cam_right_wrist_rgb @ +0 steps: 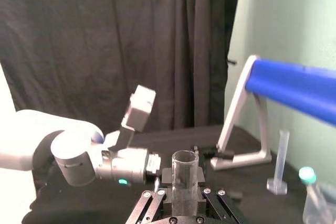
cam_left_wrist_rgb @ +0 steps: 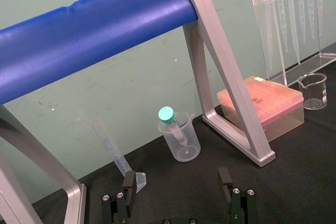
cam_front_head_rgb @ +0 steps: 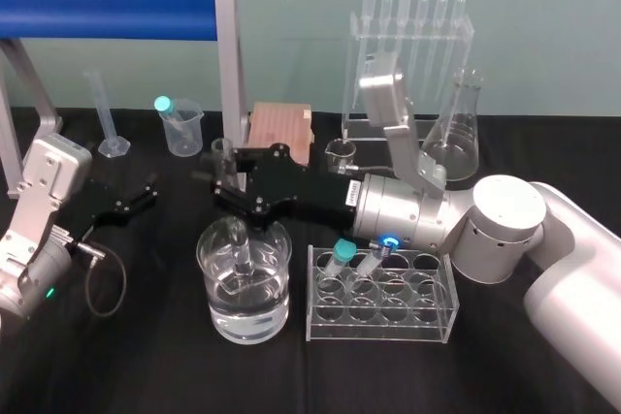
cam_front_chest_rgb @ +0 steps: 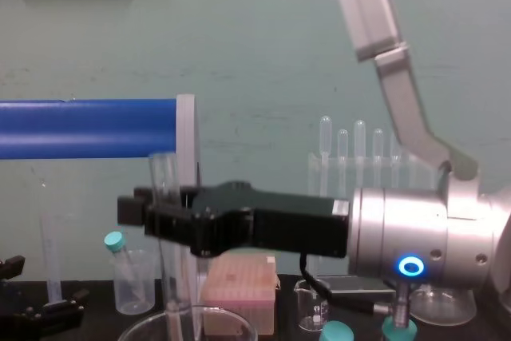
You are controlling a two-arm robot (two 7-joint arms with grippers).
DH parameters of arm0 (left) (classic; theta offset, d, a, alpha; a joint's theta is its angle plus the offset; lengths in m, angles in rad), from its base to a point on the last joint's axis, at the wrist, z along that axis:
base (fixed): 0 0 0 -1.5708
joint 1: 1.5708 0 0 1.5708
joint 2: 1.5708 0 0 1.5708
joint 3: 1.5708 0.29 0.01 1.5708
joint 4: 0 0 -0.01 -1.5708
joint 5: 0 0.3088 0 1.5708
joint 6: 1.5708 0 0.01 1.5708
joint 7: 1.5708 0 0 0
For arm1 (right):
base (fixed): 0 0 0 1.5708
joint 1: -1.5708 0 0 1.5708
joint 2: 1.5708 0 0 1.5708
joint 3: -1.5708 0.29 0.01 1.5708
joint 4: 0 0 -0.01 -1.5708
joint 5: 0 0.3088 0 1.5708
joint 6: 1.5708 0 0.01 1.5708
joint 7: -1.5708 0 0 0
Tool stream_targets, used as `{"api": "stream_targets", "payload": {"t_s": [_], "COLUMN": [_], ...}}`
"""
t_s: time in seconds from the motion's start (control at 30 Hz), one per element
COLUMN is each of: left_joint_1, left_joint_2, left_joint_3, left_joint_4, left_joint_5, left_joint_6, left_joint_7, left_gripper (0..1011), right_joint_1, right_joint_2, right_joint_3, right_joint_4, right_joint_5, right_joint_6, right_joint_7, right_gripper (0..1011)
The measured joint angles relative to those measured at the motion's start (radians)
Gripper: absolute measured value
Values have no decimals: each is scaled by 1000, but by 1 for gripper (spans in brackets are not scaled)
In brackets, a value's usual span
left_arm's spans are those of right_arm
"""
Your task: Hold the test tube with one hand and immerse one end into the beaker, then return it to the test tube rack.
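- Black tabletop (cam_front_head_rgb: 146, 356) under a teal wall carries the glassware. Our right arm reaches across it from the right.
- Our right pincer (cam_front_head_rgb: 235, 196) is clamped on the long, straight, clear glass test tube (cam_front_head_rgb: 240, 244), with a finger on each side of its shaft, as the right wrist view shows (cam_right_wrist_rgb: 185, 179).
- We hold the test tube close to upright, with its lower end inside the rim of the wide, round, clear glass beaker (cam_front_head_rgb: 209, 283), which stands just left of the clear acrylic test tube rack (cam_front_head_rgb: 383, 322).
- Whether the tip is already under the water we cannot tell for sure, so we judge the dipping step to be under way.
- To do it well, we should lower straight down the middle of the beaker, away from the thin rim, and stop before the tip touches the bottom.
- We should grip firmly but not harder, since bare glass can slip or crack.
- For the return, we would lift clear of the rim before moving sideways, then choose an empty rack hole away from the teal-capped tubes (cam_front_head_rgb: 342, 251).
- Our left pincer (cam_left_wrist_rgb: 177, 182) rests spread wide on the tabletop at the left, idle.
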State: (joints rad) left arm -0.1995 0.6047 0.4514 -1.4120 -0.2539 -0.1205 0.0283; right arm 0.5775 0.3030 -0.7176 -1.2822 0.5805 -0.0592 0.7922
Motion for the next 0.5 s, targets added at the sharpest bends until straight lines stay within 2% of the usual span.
{"api": "stream_targets", "payload": {"t_s": [0.13, 0.3, 0.5], "left_joint_1": [0, 0, 0], "left_joint_2": [0, 0, 0], "left_joint_3": [0, 0, 0], "left_joint_4": [0, 0, 0], "left_joint_5": [0, 0, 0], "left_joint_6": [0, 0, 0], "left_joint_7": [0, 0, 0], "left_gripper": [1000, 1000, 1000], "right_joint_1": [-10, -23, -54], "right_joint_2": [10, 26, 64], "right_joint_3": [18, 39, 101], "right_joint_4": [-29, -70, -159], "right_joint_5": [6, 14, 37], "right_joint_6": [-50, -74, -117], "right_joint_7": [15, 15, -19], "right_gripper": [241, 242, 241]}}
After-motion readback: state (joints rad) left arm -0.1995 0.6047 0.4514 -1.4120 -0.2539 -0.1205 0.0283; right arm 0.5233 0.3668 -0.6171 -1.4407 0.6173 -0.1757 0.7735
